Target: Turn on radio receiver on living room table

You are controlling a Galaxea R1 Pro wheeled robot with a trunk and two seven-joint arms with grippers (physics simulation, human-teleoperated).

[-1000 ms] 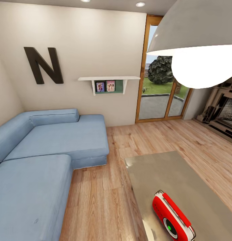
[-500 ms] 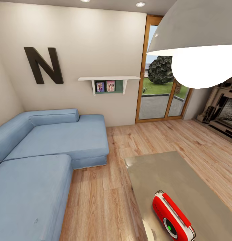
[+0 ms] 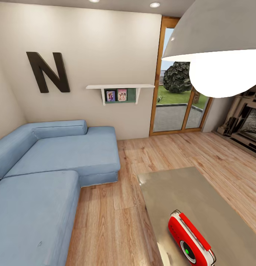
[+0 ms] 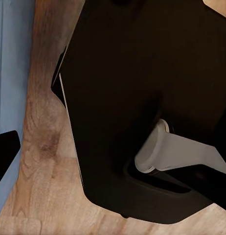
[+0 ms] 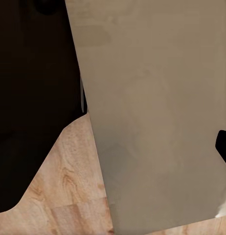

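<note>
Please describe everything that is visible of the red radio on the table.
The radio receiver is a small red portable set with rounded corners and white trim along its edges. A red handle runs along its top, and its front carries a round grey dial with a green centre. The casing looks like smooth plastic. It stands upright on the glossy grey-beige table, turned at an angle near the table's near corner in the head view, partly cut off by the picture's lower edge. Nothing but the tabletop touches it.

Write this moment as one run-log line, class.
scene: living room | radio receiver: on table, near edge, untouched | sofa: left | hands: unseen in head view | phase: standing still
</note>
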